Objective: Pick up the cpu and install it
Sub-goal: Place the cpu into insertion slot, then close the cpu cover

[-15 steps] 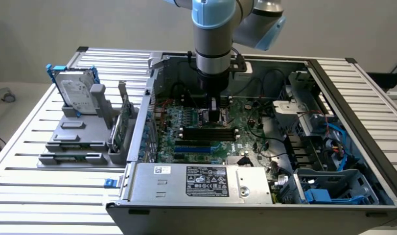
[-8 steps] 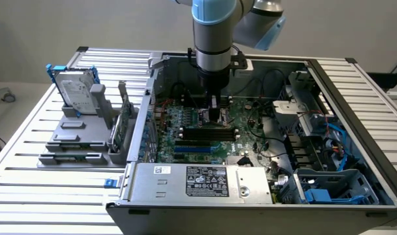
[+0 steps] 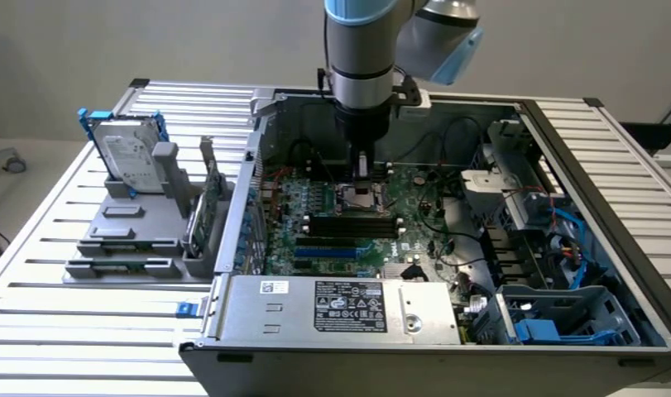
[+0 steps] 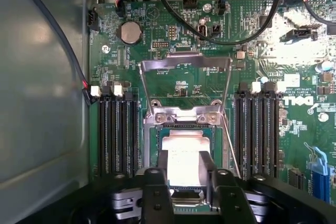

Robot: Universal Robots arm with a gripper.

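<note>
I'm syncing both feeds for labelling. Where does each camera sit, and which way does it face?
Exterior view: off the arm, raised, looking down into the open computer case; arm and gripper show.
Wrist view: on the wrist, facing the motherboard; the gripper sits at the cpu.
Shared: motherboard, cpu socket, memory slots.

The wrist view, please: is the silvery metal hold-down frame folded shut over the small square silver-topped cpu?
No, the silvery metal hold-down frame is swung back, leaving the small square silver-topped cpu uncovered.
</note>
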